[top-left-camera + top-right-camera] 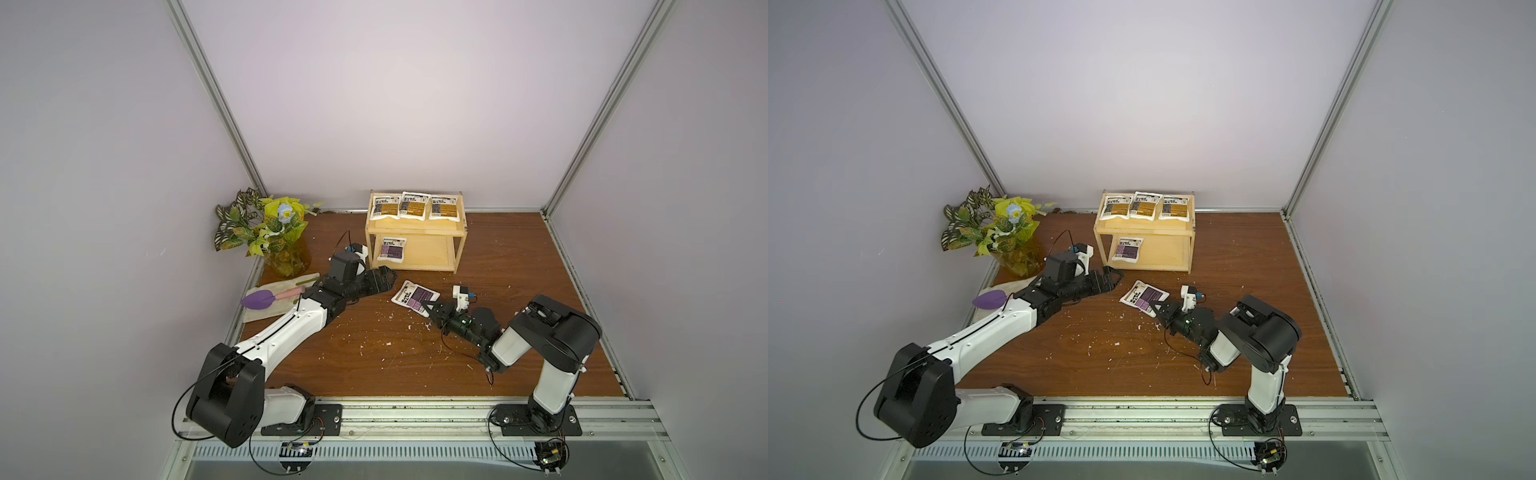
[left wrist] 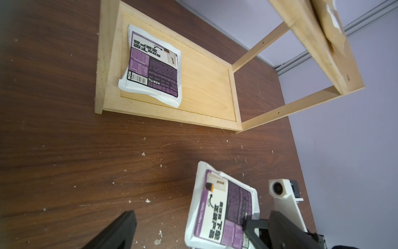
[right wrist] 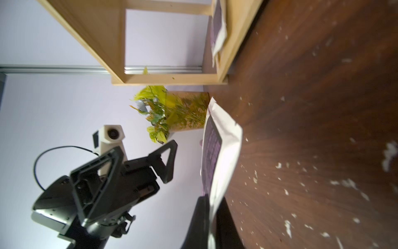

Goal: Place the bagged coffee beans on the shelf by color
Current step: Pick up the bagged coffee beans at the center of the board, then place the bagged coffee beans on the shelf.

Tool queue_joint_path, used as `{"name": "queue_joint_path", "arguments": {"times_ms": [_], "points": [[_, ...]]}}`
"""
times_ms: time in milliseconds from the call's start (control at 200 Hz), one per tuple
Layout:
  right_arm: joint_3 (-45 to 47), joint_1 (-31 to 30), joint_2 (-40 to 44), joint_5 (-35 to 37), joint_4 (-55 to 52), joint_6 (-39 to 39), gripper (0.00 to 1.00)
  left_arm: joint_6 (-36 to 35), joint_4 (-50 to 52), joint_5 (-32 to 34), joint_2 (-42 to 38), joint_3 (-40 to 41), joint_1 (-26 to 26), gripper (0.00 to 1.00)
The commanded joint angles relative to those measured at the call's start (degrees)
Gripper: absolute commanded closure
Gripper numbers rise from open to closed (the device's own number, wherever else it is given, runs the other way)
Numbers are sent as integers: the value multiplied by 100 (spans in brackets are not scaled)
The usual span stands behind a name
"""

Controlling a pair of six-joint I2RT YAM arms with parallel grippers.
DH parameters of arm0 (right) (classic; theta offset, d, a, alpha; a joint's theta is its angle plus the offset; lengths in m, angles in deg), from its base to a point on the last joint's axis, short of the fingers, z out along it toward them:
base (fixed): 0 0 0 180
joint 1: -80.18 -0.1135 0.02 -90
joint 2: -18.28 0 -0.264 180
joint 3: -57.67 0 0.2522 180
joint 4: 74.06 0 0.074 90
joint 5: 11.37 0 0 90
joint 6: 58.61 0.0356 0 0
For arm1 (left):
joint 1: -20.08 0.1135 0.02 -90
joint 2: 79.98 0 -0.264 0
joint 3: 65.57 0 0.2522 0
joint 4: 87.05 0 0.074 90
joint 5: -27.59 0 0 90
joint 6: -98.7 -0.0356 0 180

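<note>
Fingers clamped on its corner, the right gripper (image 1: 427, 308) holds the flat white purple-labelled coffee pouch (image 1: 413, 296) tilted up at six o'clock of the pale wooden two-tier shelf (image 1: 415, 232), likely bound for the lower tier's matching purple pouch (image 1: 393, 249), while the left gripper (image 1: 388, 275), fingers apart, idles at seven o'clock.

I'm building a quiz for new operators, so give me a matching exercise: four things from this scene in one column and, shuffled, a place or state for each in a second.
Things
1. golden-brown pouches
2. left gripper
3. right gripper
4. purple trowel

Places or states
a. shut on the loose purple pouch
b. lying on the cloth
c. on the top tier of the shelf
d. open, holding nothing

Pairs: 1-c, 2-d, 3-a, 4-b
</note>
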Motion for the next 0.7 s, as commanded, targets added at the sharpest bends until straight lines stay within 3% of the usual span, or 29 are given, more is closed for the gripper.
{"name": "queue_joint_path", "arguments": {"times_ms": [0, 285, 696], "points": [[-102, -75, 441, 1262, -318, -22, 100, 99, 29, 41, -132, -150, 73, 0], [-830, -173, 564, 2917, -1218, 217, 100, 667, -550, -313, -47, -23, 78, 0], [-2123, -320, -323, 4710, -2452, 1174, 96, 726, -789, -757, 301, -220, 168, 0]]}}
